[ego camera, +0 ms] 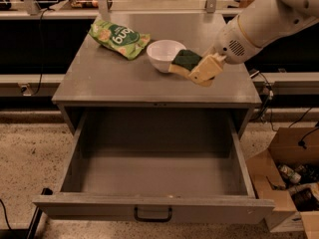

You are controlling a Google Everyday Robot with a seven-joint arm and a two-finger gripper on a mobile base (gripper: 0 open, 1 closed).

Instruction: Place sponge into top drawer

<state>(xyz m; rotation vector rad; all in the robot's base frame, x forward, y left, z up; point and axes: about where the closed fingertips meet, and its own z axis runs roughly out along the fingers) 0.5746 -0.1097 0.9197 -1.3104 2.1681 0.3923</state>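
The sponge (pixel 185 60), dark green on top with pale yellow foam below, is held in my gripper (pixel 199 69) above the cabinet top, just right of the white bowl (pixel 162 55). The gripper's tan fingers (pixel 205 70) are shut on the sponge's right end. My white arm (pixel 261 21) reaches in from the upper right. The top drawer (pixel 154 158) of the grey cabinet stands pulled wide open and holds nothing. Its front panel with the dark bar handle (pixel 153 215) is at the bottom of the view.
A light green snack bag (pixel 118 37) lies at the back left of the cabinet top (pixel 109 81). An open cardboard box (pixel 291 180) with clutter sits on the floor to the right of the drawer. A railing runs behind the cabinet.
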